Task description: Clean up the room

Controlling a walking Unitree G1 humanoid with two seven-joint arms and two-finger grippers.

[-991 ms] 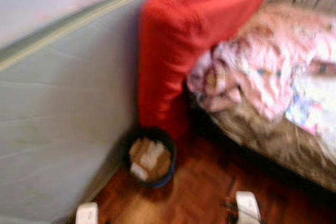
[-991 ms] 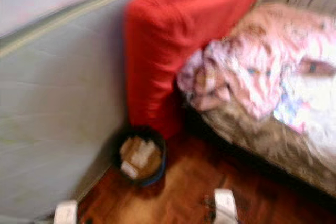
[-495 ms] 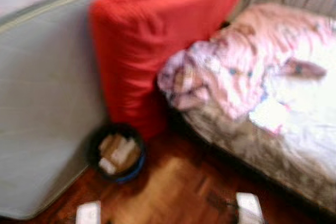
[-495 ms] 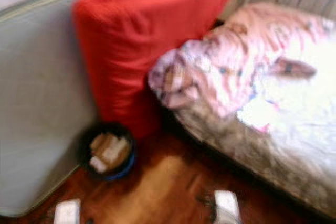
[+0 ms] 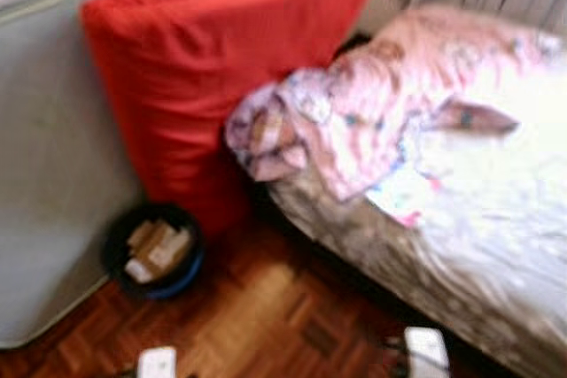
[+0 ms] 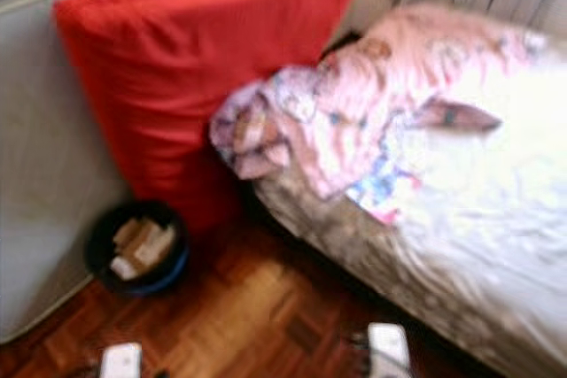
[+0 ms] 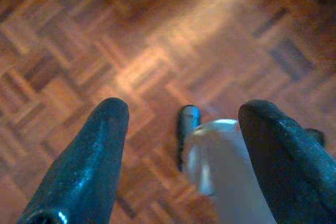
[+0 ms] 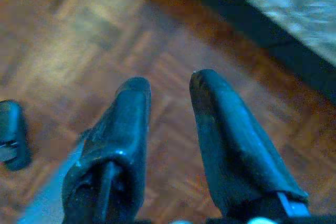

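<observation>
**Beside the bed, over parquet**

Below us, both arms are hanging over glossy wood parquet (image 7: 157, 51). Our left gripper (image 7: 181, 116) is spread wide and empty; our right gripper (image 8: 168, 95) is parted, holding nothing. Ahead, a round dark bin (image 5: 151, 250) of crumpled scraps is touching a plump red cushion (image 5: 213, 68), beside the bed's rumpled pink quilt (image 5: 372, 104).

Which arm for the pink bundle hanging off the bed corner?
Right, tentatively. The pink bundle lies toward the right gripper, which hangs open beside the bed. The left gripper, open too, hangs nearer the bin.
</observation>
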